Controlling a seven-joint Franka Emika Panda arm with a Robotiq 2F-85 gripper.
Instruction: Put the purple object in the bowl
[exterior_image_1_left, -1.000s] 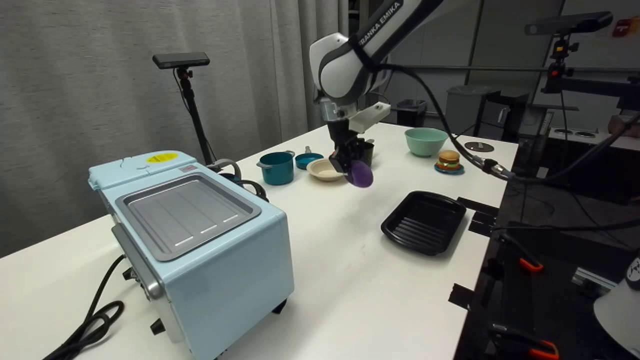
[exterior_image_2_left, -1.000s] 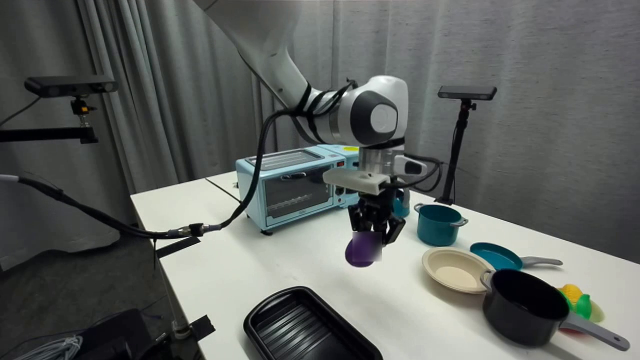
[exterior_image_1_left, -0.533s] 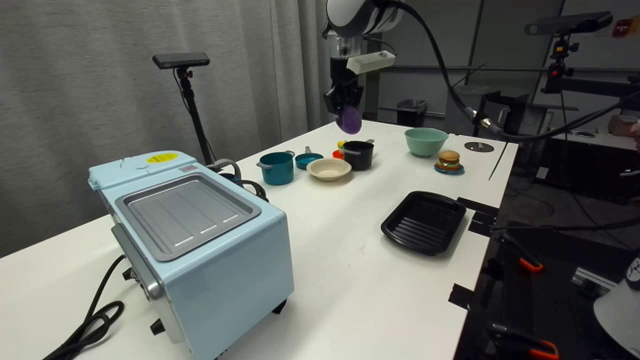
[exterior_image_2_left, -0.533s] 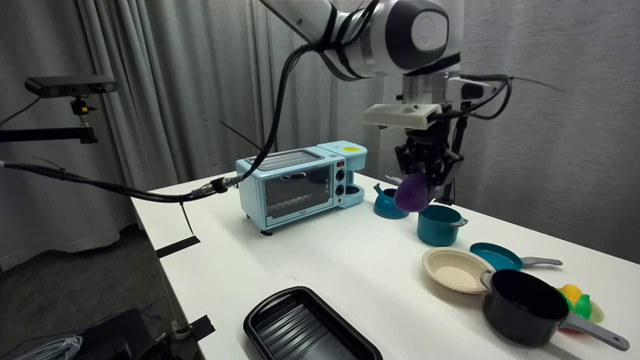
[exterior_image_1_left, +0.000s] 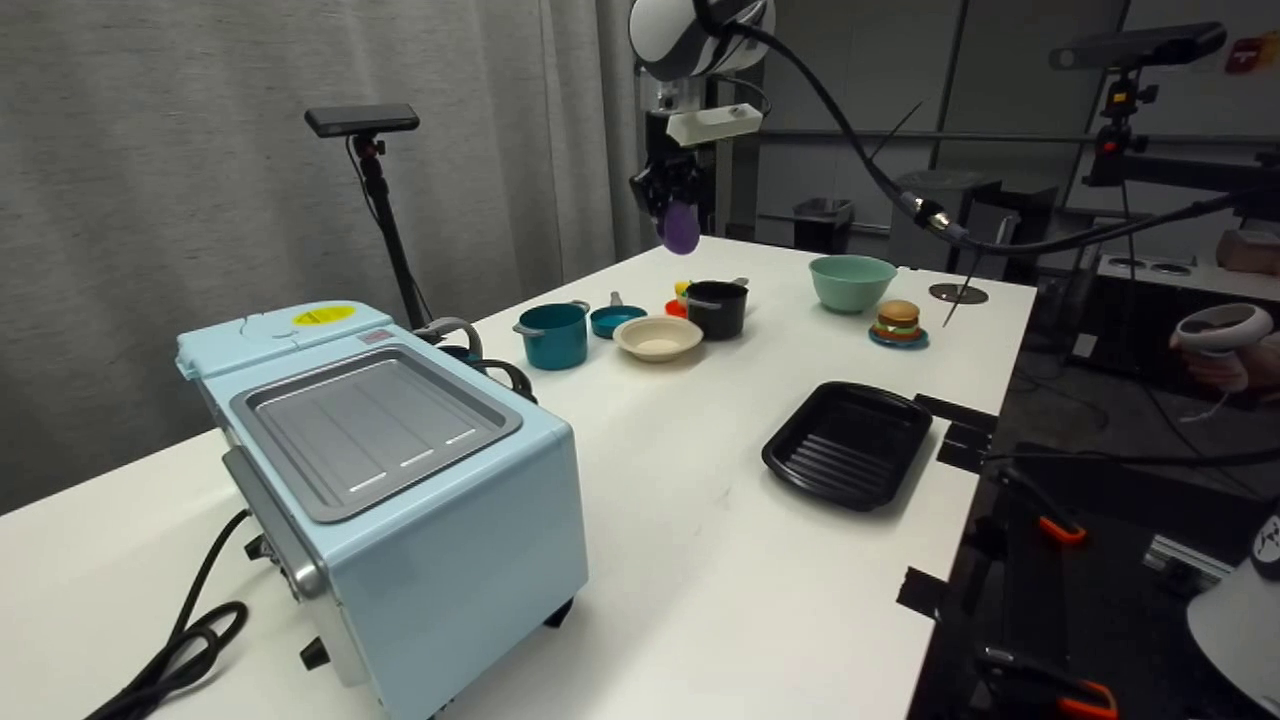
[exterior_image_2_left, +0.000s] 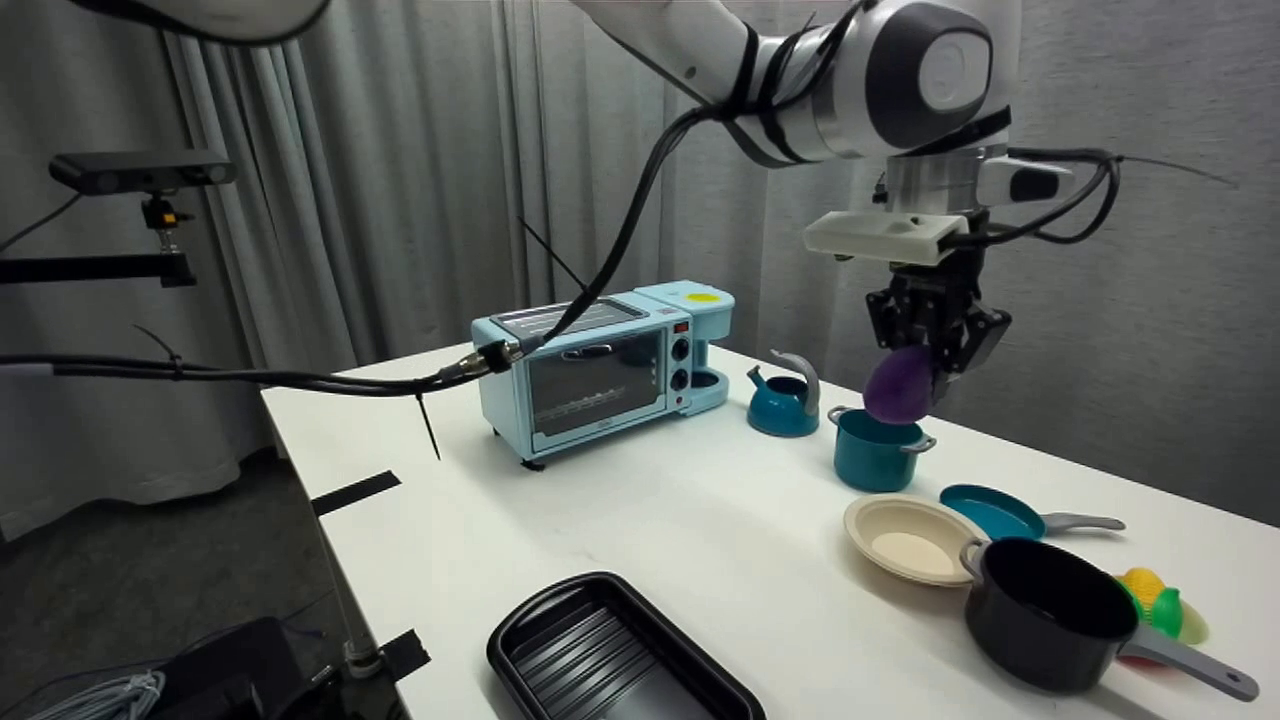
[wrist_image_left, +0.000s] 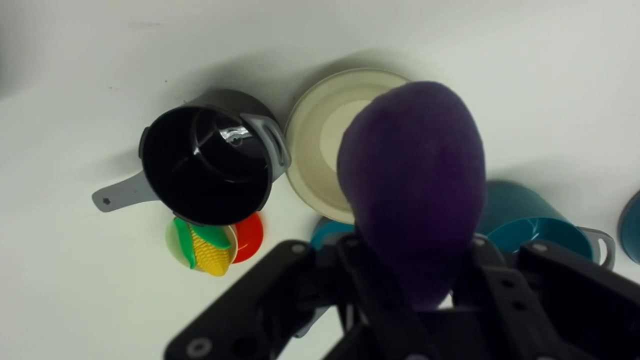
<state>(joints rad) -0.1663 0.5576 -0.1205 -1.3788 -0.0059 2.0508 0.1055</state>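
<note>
Purple lump (wrist_image_left: 415, 160) smooth, matt — cream bowl (exterior_image_2_left: 905, 548) matt, papery-looking. Black pot (wrist_image_left: 215, 175) glossy inside. Grey curtain (exterior_image_1_left: 200, 170) coarse-looking cloth. Toaster oven (exterior_image_1_left: 440, 545) smooth, sheeny — top tray (exterior_image_1_left: 375, 425) dull, metallic-looking.

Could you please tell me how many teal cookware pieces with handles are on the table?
3: a kettle nearest the blue oven, a pot next along, and a frying pan beyond the pale bowl in both exterior views. More could be hidden.
</note>
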